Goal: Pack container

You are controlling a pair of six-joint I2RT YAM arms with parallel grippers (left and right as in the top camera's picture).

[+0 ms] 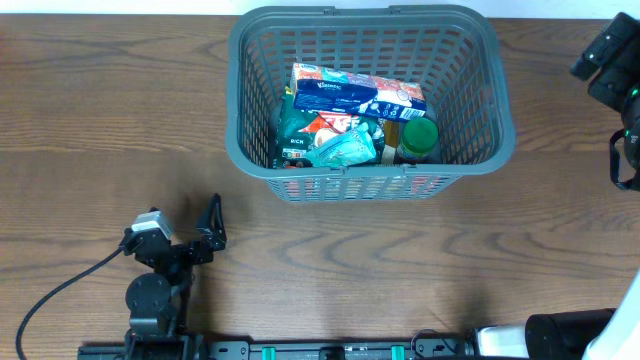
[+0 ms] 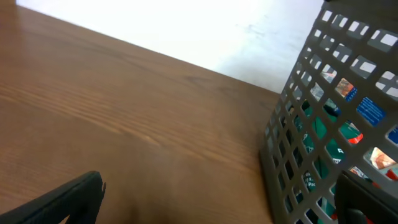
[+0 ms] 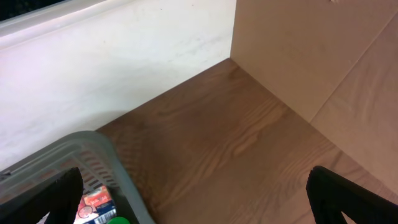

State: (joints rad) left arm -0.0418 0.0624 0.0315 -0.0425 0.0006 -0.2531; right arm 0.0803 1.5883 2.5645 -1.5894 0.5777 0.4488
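Nearest the robot's base, the left gripper [image 2: 219,193] is sitting low over the wooden table [image 1: 100,120] with its black fingers spread wide and nothing between them. The tabletop is showing a smooth brown woodgrain finish, and no loose grocery item is lying on it in any view.

Further out, at the far middle of the table, the container [image 1: 370,185] is standing upright: a dark-grey plastic basket, rectangular with rounded corners, slotted lattice walls and a thick rim. Inside, a flat cardboard Kleenex box [image 1: 355,92] is lying on top of a glossy green packet [image 1: 298,140] and a crinkled teal pouch [image 1: 345,148], with a green-lidded jar [image 1: 419,133] standing beside them.

Beyond the basket's far right corner, the right gripper [image 3: 196,199] is hanging fully spread and empty.

Packing is looking finished, or very nearly so.
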